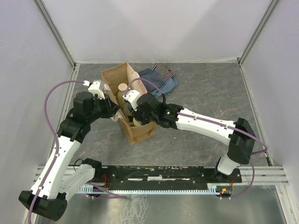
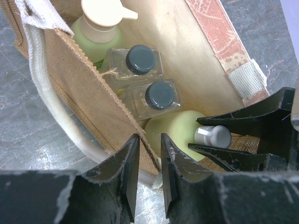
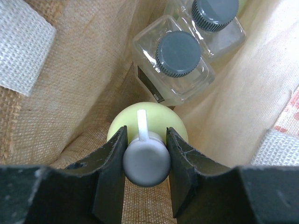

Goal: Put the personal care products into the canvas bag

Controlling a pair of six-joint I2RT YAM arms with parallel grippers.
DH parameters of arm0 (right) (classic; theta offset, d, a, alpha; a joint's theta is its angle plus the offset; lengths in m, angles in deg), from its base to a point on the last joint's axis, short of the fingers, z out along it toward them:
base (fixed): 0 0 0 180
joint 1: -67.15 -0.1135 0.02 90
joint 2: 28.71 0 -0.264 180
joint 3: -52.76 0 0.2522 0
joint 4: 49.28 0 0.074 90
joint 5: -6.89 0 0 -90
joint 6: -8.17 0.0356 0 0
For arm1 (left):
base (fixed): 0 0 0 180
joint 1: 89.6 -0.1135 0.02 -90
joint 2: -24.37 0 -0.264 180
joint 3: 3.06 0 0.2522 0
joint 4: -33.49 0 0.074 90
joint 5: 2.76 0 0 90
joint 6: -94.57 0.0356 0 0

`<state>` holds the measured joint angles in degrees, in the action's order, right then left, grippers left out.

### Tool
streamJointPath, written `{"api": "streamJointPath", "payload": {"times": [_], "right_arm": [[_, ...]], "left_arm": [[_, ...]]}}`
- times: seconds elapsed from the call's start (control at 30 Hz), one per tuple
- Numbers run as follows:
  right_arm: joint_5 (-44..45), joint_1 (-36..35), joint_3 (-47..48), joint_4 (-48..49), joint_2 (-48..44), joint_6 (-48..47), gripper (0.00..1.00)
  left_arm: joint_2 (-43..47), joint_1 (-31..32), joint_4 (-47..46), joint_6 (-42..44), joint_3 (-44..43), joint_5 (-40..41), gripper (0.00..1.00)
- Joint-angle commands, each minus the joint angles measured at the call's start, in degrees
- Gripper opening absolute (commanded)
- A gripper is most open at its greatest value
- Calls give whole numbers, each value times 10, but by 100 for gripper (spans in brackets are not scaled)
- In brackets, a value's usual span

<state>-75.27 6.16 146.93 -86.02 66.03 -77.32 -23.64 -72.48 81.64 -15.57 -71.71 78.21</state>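
The tan canvas bag (image 1: 114,74) stands upright mid-table, mouth open. Inside it, in the left wrist view, are a green bottle (image 2: 96,39) with a beige cap, two clear square bottles (image 2: 140,59) (image 2: 160,93) with dark caps, and a yellow bottle (image 2: 173,128) with a white pump. My right gripper (image 3: 145,130) reaches down into the bag and is shut on that white pump (image 3: 145,161), with the yellow bottle (image 3: 161,116) below it. My left gripper (image 2: 148,140) is shut on the bag's left wall (image 2: 79,88) at its rim, beside the whitish handle (image 2: 51,107).
Folded blue cloth (image 1: 161,83) and striped cloth (image 1: 163,70) lie just behind the bag on the right. Pale enclosure walls stand on three sides of the grey table (image 1: 210,93). A metal rail (image 1: 187,173) with the arm bases runs along the near edge.
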Motion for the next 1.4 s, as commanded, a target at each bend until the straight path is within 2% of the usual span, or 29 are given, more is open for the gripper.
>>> {"api": "streamJointPath", "payload": {"times": [0.0,0.27,0.37,0.53,0.77,0.9,1.13,1.23,1.3,1.37], "right_arm": [[2,-3,-6,-3,-1,11,1],[10,-5,13,-24,11,7,1],[22,-6,38,-64,32,6,5],[30,-7,49,-86,37,7,28],[53,-7,106,-142,23,4,67],[67,-7,158,-175,12,-10,77],[126,-7,222,-196,-28,-14,82],[171,-8,200,-177,-75,-6,85],[198,-8,165,-157,-122,-4,89],[236,-7,125,-154,-156,-2,94]], "left_arm": [[1,2,-12,17,-30,3,32],[1,2,-11,16,-28,3,32],[2,1,-10,16,-29,3,32],[3,2,-9,17,-26,6,32],[3,2,-9,17,-22,6,32],[2,2,-9,16,-21,7,32],[7,2,-9,16,-22,10,33],[14,2,-2,16,-28,24,45],[20,2,7,17,-35,43,59],[28,2,17,17,-46,73,78]]}}
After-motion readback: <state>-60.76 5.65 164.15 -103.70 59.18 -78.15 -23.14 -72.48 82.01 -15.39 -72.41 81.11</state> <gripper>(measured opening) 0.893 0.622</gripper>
